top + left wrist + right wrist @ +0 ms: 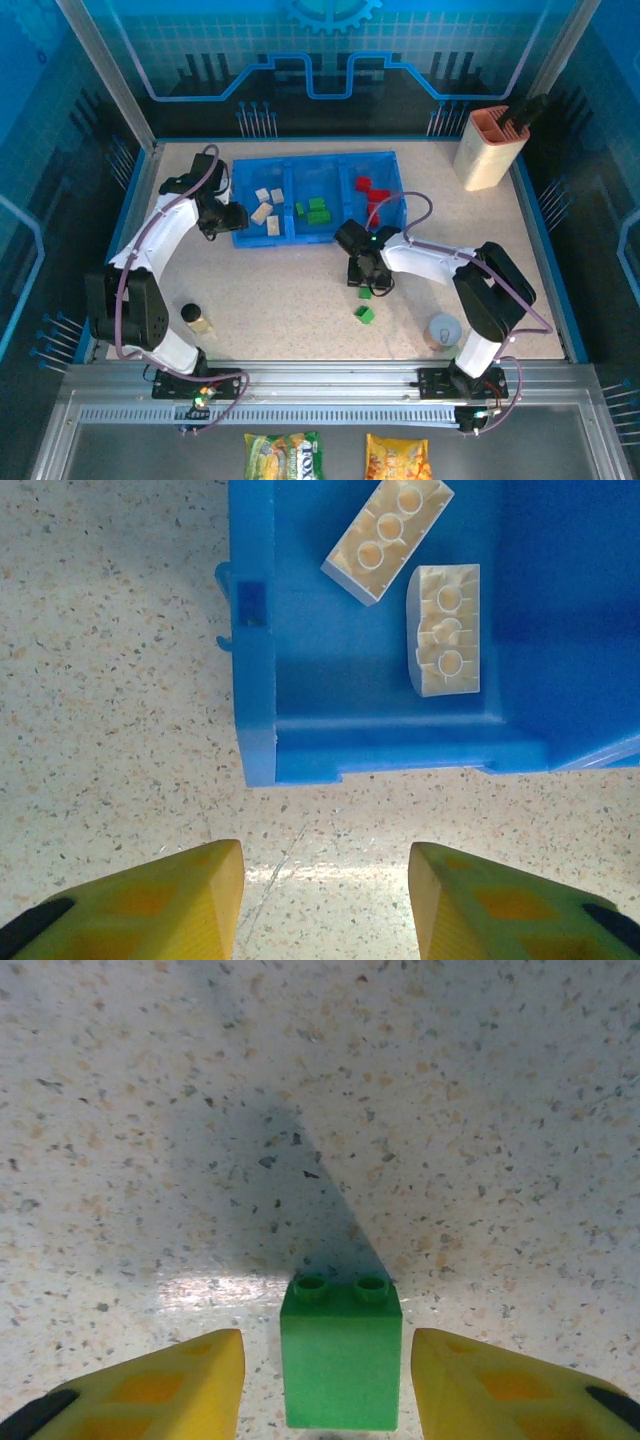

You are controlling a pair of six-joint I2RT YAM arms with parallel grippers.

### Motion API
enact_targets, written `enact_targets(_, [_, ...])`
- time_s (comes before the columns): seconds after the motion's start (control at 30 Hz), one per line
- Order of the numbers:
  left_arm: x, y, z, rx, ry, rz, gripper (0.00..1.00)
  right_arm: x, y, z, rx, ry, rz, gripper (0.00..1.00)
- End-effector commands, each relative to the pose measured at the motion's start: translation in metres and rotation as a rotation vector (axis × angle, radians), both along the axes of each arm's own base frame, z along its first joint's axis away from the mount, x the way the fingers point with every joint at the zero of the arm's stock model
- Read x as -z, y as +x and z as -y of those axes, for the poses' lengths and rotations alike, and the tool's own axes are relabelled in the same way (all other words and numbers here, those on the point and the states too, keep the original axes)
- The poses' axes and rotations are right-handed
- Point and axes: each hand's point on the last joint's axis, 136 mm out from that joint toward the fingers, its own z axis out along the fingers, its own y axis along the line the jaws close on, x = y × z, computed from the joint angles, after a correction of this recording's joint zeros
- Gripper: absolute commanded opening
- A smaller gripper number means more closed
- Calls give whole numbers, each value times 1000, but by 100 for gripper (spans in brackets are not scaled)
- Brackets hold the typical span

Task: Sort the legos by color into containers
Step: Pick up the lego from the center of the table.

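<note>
Although flanked by the partly spread fingers of the right gripper (326,1345), not yet gripped: green brick (341,1360) on the table, a gap at each side, at 5 o'clock from the blue tray (315,160). Risk of a lopsided close tipping it toward the second green brick (364,314) at 6 o'clock. Or release among the red bricks (365,184), 3 o'clock of the middle green compartment (318,210). Left gripper (326,860) partly open, empty, at 8 o'clock off the tray by the cream bricks (388,530); possible wall snag.
</note>
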Motion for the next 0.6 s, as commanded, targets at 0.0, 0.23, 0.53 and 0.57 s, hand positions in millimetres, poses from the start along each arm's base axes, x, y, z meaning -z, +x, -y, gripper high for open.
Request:
enact_targets(0.0, [-6, 1, -7, 13, 28, 54, 47, 14, -10, 1, 22, -13, -38, 49])
enact_targets(0.23, [2, 0, -6, 13, 16, 47, 47, 24, -14, 0, 24, -14, -66, 46])
enact_targets(0.53, [1, 1, -6, 8, 2, 50, 47, 21, -13, 0, 20, -18, -56, 40])
enact_targets(0.57, [1, 2, -6, 10, 0, 50, 47, 19, -12, 0, 21, -20, -53, 40])
